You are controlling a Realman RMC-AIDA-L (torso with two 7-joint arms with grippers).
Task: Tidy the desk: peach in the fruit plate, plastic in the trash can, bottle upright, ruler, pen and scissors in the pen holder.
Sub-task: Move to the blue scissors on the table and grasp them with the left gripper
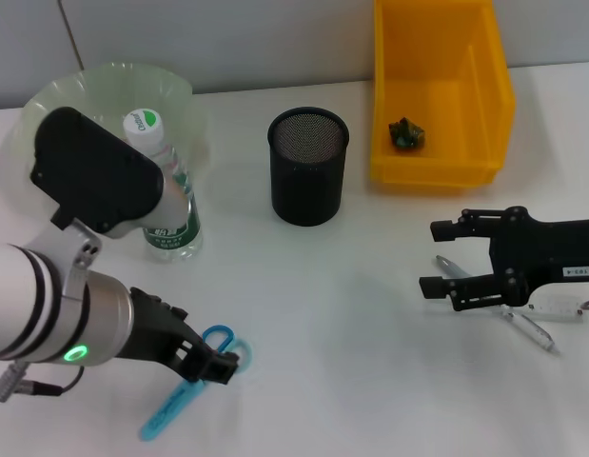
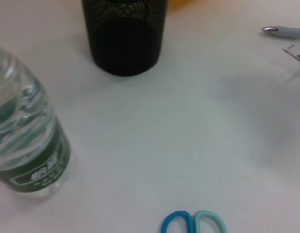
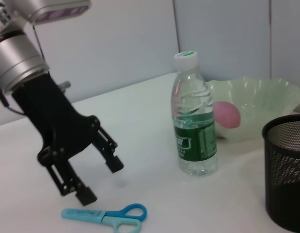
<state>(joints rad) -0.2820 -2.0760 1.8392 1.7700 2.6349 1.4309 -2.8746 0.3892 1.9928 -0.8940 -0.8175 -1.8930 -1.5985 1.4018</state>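
Blue plastic-handled scissors (image 1: pixel 189 390) beneath splayed left gripper (image 3: pixel 99 179), beside ribbed clear bottle (image 3: pixel 193 116)

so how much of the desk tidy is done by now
Done: the bottle stands upright, a pink fruit lies in the plate, and green plastic sits in the yellow bin. In hand: the open left claw hovers above the scissors. Left: pen and ruler by the right claw; the holder looks empty.

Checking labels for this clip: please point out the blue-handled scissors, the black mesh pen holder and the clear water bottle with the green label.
blue-handled scissors (image 3: pixel 121 217), right wrist view, on the handle loops.
black mesh pen holder (image 1: pixel 308 181), head view, outer wall.
clear water bottle (image 3: pixel 196 138), right wrist view, green label.
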